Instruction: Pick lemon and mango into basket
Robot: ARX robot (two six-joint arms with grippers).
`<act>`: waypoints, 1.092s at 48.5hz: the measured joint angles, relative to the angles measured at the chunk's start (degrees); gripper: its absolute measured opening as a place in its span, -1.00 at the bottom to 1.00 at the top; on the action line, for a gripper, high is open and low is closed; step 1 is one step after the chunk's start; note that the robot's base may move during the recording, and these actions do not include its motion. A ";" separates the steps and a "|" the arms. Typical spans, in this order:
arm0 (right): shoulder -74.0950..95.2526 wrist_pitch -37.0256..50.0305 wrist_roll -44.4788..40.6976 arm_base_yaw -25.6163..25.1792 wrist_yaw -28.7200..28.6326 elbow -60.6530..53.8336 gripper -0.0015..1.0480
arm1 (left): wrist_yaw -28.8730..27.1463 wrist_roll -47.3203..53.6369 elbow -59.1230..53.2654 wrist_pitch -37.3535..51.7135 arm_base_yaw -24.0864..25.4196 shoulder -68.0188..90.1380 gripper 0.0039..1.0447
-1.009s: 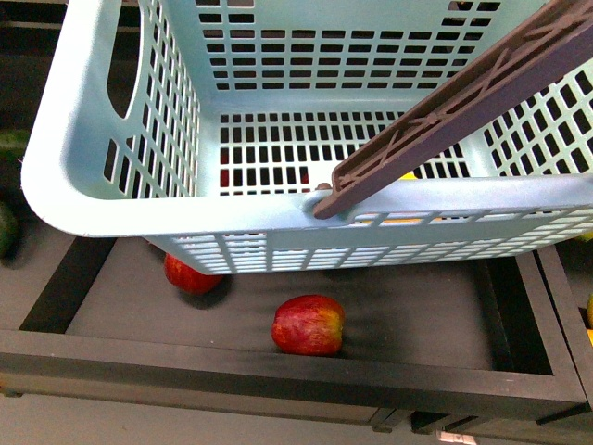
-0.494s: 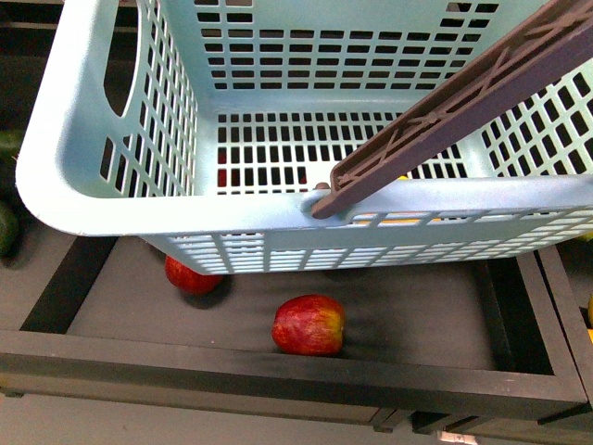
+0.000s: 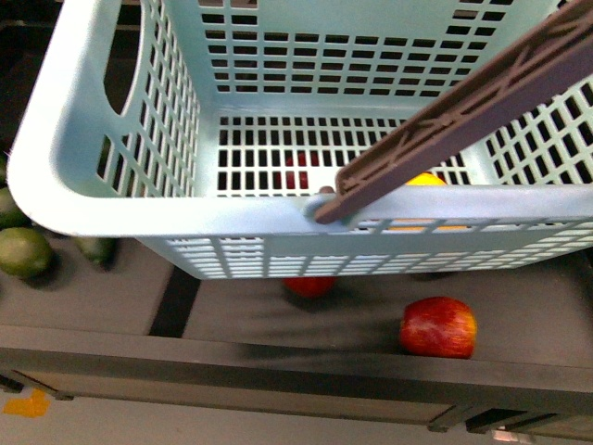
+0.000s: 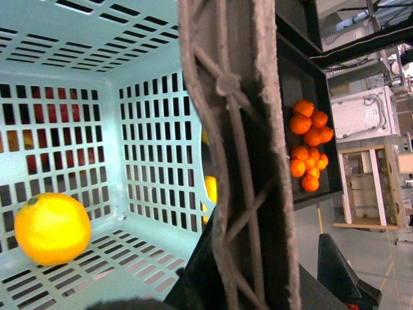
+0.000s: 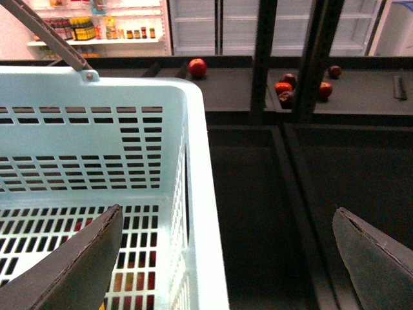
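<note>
One fruit sits in the basket (image 3: 111, 209): a round yellow-orange one (image 4: 51, 229) on the slotted floor near a corner. Likely the lemon, though the colour reads close to orange. The basket hangs clear above the dark produce shelf (image 3: 241, 320) with its brown handle (image 3: 463, 111) raised. My read is that the left arm carries it by that handle, to park it next to whatever gets picked. The handle fills the left wrist view, running between the left fingers (image 4: 345, 278); can't tell if they clamp it or it just hooks over them. Right fingers (image 5: 77, 258) are spread wide and empty, straddling the rim: one over the basket's inside, one over the shelf outside. Green mangoes (image 3: 23, 252) lie on the shelf off the basket's left end, not in yet. Red apples (image 3: 438, 326) underneath aren't wanted.
</note>
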 joint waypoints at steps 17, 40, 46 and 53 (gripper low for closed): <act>0.09 -0.02 0.00 0.00 -0.15 -0.15 0.83 | -0.76 0.39 0.00 0.00 0.48 0.11 -0.91; -0.11 0.00 0.00 0.00 -0.17 -0.17 0.83 | -0.66 0.20 0.02 0.00 0.39 0.09 -0.91; -0.07 -0.02 0.02 0.00 -0.17 -0.20 0.83 | -0.61 0.26 0.02 0.00 0.42 0.11 -0.91; -0.04 -0.02 0.00 0.00 -0.15 -0.26 0.83 | -0.66 0.31 0.04 0.02 0.39 0.09 -0.91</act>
